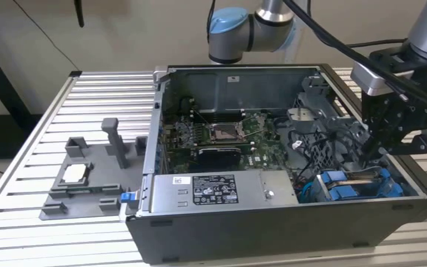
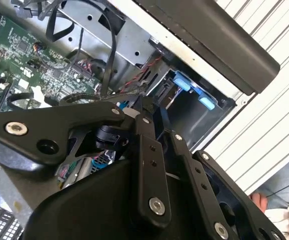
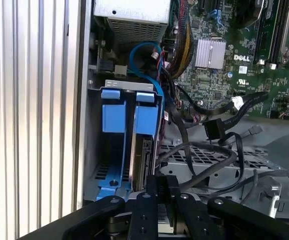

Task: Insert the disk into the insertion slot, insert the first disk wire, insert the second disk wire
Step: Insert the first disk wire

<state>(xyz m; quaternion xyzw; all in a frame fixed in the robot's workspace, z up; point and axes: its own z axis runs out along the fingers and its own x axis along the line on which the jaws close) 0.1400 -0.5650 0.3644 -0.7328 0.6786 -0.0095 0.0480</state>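
Note:
The disk [image 3: 144, 160] stands edge-on between the blue rails of the insertion slot [image 3: 117, 112], partly down inside it. In the exterior view the disk [image 1: 360, 181] shows as a bronze strip in the slot [image 1: 332, 189] at the case's front right corner. My gripper [image 3: 164, 182] is beside the bay, shut on something thin, not on the disk. The second wrist view has the gripper [image 2: 139, 107] near the slot's blue tabs [image 2: 192, 90]. Two loose black disk wires lie beside the bay, one with a black plug [image 3: 212, 131], one white-tipped [image 3: 237, 102].
The open computer case [image 1: 273, 222] sits on a slatted metal table [image 1: 102, 94]. Inside are the motherboard [image 1: 221, 133] and a silver box with a white label [image 1: 213, 189]. A grey fixture [image 1: 87, 178] stands on the exterior view's left. Cable loops crowd the bay's inner side.

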